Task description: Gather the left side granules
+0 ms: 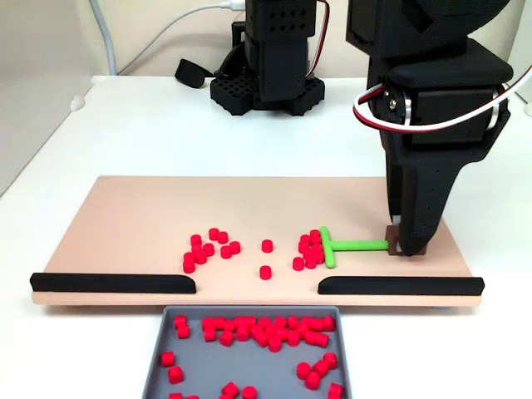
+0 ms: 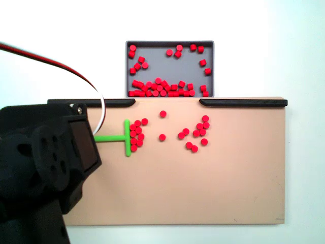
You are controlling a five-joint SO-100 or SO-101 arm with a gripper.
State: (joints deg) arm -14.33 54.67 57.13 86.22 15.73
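In a fixed view the granules [image 1: 208, 248], several tiny red cylinders, lie in a loose group on the left part of the tan board [image 1: 133, 216]. From the other side the same granules [image 2: 198, 133] appear on the right. My gripper [image 1: 404, 247] stands at the board's right end, shut on the handle of a green T-shaped stick [image 1: 357, 245]. The stick's crossbar touches a second cluster of red pellets [image 1: 309, 249]. Seen from the other side, my arm [image 2: 51, 162] covers the handle end of the green stick [image 2: 114, 138].
Two single red pellets [image 1: 267, 246] [image 1: 264, 272] lie between the clusters. Black rails [image 1: 112, 283] [image 1: 399, 286] line the board's front edge with a gap above a grey tray [image 1: 158, 357] holding many red pellets. A second black arm base [image 1: 266, 83] stands behind.
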